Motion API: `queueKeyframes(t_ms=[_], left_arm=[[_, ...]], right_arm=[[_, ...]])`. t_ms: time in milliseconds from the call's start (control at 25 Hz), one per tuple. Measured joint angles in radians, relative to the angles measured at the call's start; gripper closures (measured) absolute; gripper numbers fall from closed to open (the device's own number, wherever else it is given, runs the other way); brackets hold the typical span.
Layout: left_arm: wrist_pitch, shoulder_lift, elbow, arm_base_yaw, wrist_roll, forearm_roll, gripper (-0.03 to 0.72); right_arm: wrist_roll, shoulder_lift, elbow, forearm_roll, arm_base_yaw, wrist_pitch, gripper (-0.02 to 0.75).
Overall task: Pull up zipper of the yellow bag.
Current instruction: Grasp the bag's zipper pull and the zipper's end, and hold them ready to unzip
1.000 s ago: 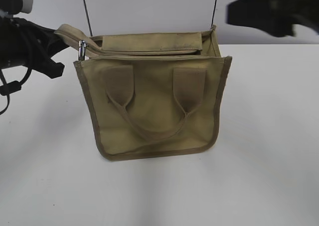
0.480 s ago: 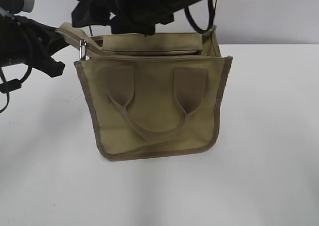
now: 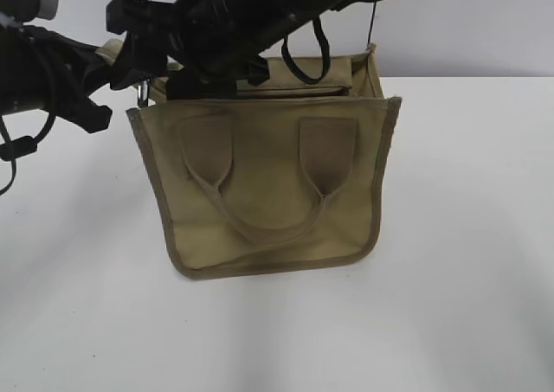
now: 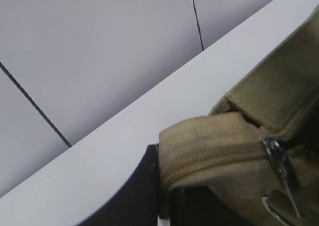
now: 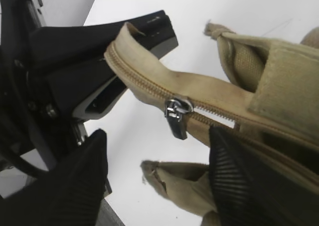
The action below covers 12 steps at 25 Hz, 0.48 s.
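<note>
The yellow bag stands upright on the white table, handle loop facing me. Its zipper runs along the top panel and out onto a tape tail at the bag's left. The silvery pull hangs on that tail; it also shows in the exterior view and the left wrist view. My left gripper is shut on the tail's end and holds it up and out to the left. My right gripper is open, its two fingers either side of the pull and just short of it, not touching.
The right arm reaches across over the bag's top from the upper right. The left arm sits at the table's left edge. White table lies around the bag, with a grey wall behind it.
The right arm has swung in from the upper right, across the bag's top to its left corner at the pull. The left gripper and the bag have stayed put.
</note>
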Motion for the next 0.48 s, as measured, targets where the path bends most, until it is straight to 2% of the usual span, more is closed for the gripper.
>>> queueKeyframes(t_ms=[200, 480], left_arm=[[-0.026, 0.0, 0.0, 0.0, 0.0, 0.0, 0.687], [-0.031, -0.002, 0.0, 0.0, 0.0, 0.0, 0.687]], right_arm=[[0.021, 0.032, -0.002, 0.028, 0.0, -0.023, 0.364], [0.024, 0.062, -0.046, 0.056, 0.003, -0.026, 0.388]])
